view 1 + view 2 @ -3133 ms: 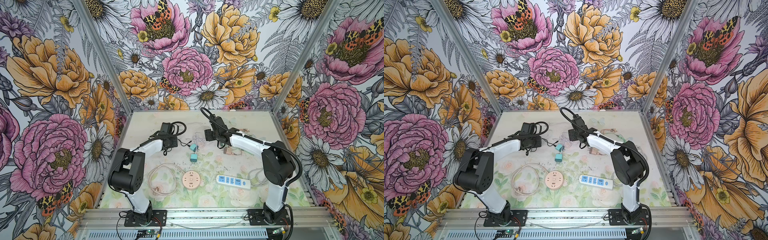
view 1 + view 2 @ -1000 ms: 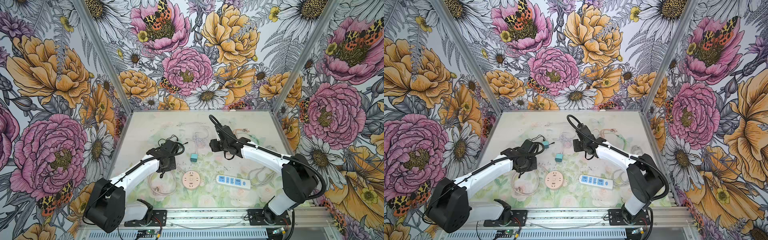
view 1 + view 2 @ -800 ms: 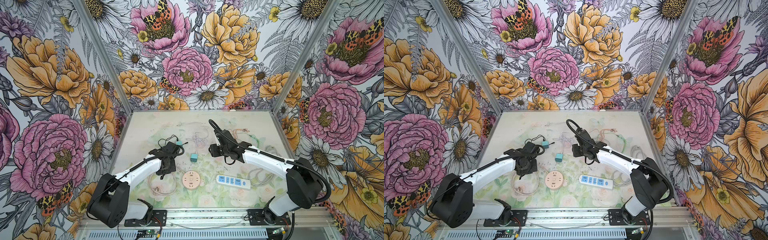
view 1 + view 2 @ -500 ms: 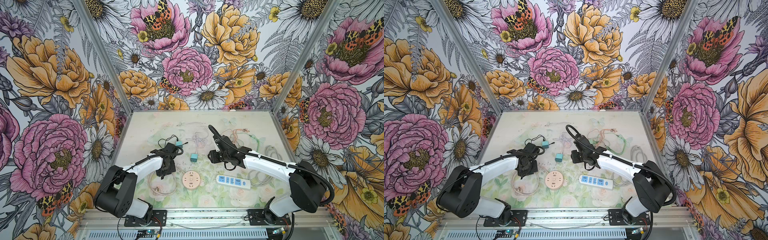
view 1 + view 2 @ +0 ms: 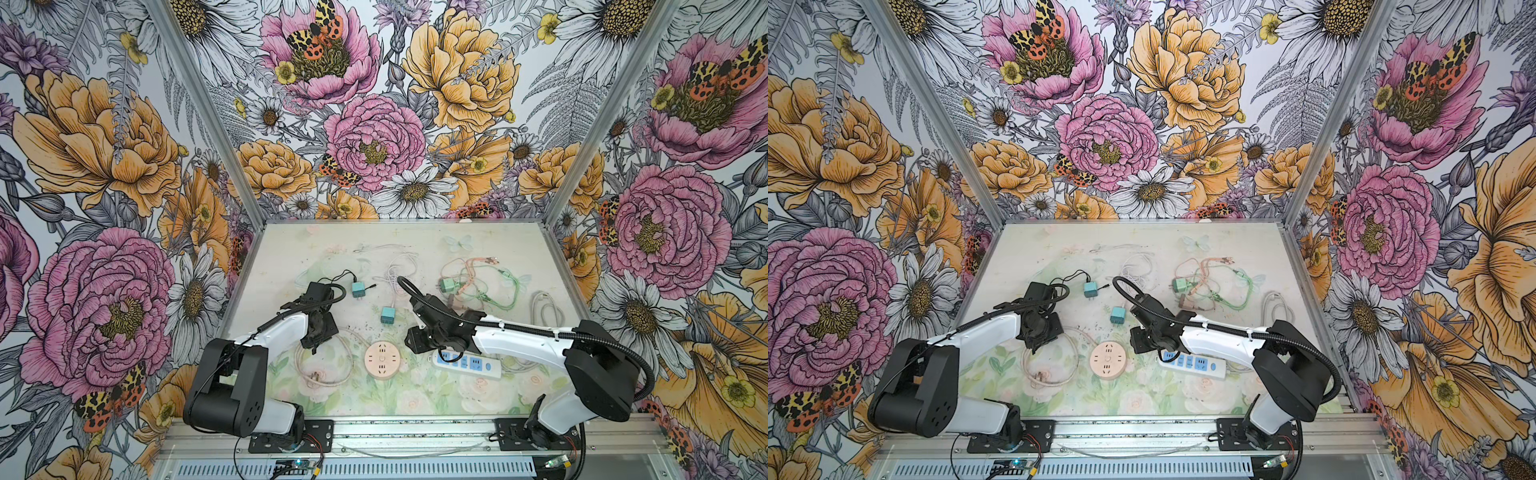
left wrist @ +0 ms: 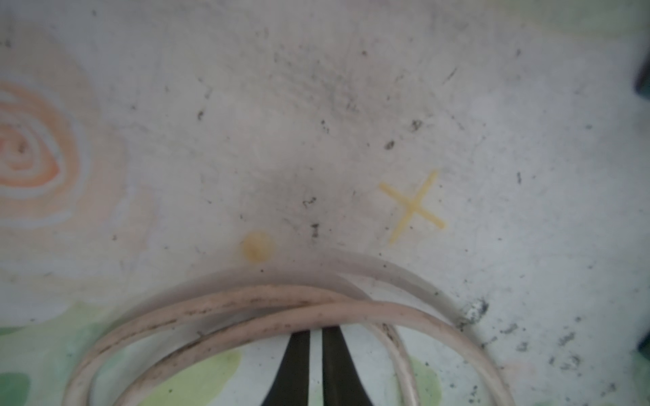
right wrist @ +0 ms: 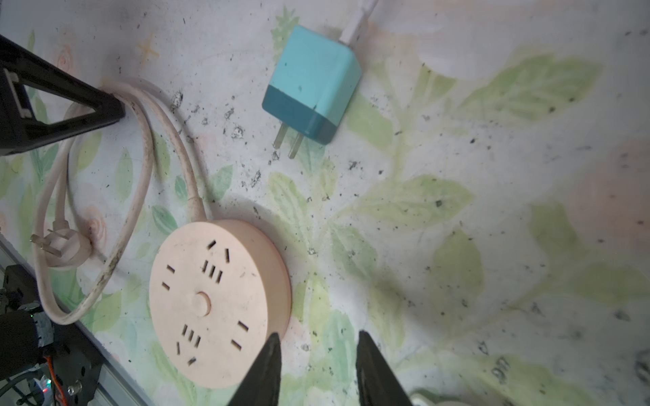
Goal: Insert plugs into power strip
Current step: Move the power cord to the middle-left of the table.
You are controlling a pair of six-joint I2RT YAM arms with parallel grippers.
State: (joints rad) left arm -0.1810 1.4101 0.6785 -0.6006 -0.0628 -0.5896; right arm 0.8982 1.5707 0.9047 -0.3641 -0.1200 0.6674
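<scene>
Lying apart, teal plug (image 7: 313, 82), round power strip (image 7: 218, 298) — writing illegible

Teal plug (image 5: 388, 314) flat, prongs bare; 2nd teal plug (image 5: 358, 289) nearby, unplugged.

— Where do your top views look from?
— High over the front edge, down across the whole worktop (image 5: 316, 241).
— And your wrist views?
— Close above the worktop; the right one shares the round power strip (image 7: 218, 302) with them.

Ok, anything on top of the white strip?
No plug in the visible sockets of the white strip. The right arm covers its far edge and one end, hiding those.
</scene>
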